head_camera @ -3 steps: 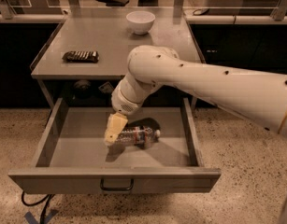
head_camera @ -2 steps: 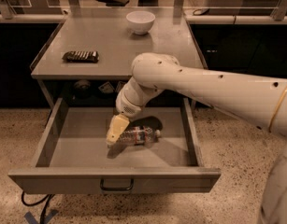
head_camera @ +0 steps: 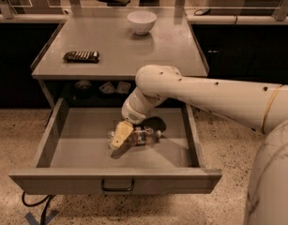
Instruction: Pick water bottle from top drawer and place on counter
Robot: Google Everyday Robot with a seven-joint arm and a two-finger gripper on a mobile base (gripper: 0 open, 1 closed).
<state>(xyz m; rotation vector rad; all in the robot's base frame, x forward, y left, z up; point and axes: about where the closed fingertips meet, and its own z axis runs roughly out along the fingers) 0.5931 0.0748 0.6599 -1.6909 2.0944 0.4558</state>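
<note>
The top drawer point(head_camera: 64, 184) stands pulled open below the counter point(head_camera: 120, 50). The water bottle point(head_camera: 146, 136) lies on its side on the drawer floor, near the middle. It is clear, with a dark label band. My gripper point(head_camera: 120, 135) hangs from the cream arm, reaches down into the drawer and sits over the bottle's left end. It hides that end of the bottle. I cannot see if it is touching the bottle.
A white bowl point(head_camera: 141, 21) stands at the back of the counter. A dark ridged bar point(head_camera: 81, 56) lies at its left. A pale ledge with glass panels point(head_camera: 228, 18) runs behind. The drawer's pull handle point(head_camera: 117, 187) faces front. Cables point(head_camera: 38, 205) lie on the speckled floor.
My gripper has moved a little down and to the right, closer over the bottle's left end. The bottle and the drawer have not moved.
</note>
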